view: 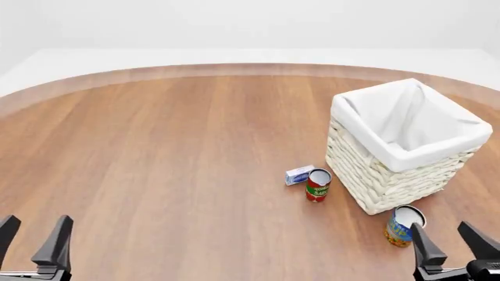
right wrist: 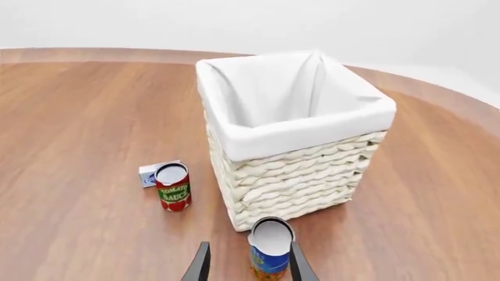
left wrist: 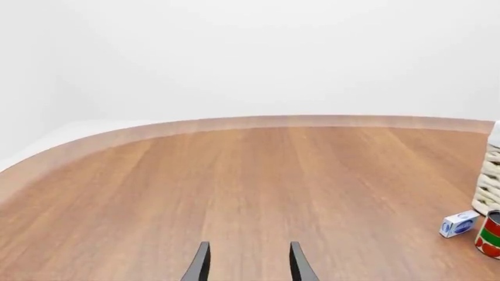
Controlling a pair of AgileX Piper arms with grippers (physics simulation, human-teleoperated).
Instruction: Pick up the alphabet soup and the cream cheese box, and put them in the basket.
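The alphabet soup (view: 404, 225) is a short can with a yellow and blue label, standing upright by the basket's near corner; it also shows in the right wrist view (right wrist: 270, 253). The cream cheese box (view: 299, 174), small and white with blue print, lies left of the basket, beside a red can; the wrist views show it too (right wrist: 150, 174) (left wrist: 458, 224). The basket (view: 367, 170) is cream wicker with a white lining (right wrist: 293, 175). My right gripper (view: 453, 239) (right wrist: 246, 261) is open, just short of the soup can. My left gripper (view: 34, 233) (left wrist: 247, 260) is open over bare wood, far left.
A slimmer red and green tomato sauce can (view: 317, 185) (right wrist: 173, 187) stands upright right next to the cream cheese box; its edge shows in the left wrist view (left wrist: 490, 234). The round wooden table's far edge (view: 234, 69) curves behind the basket.
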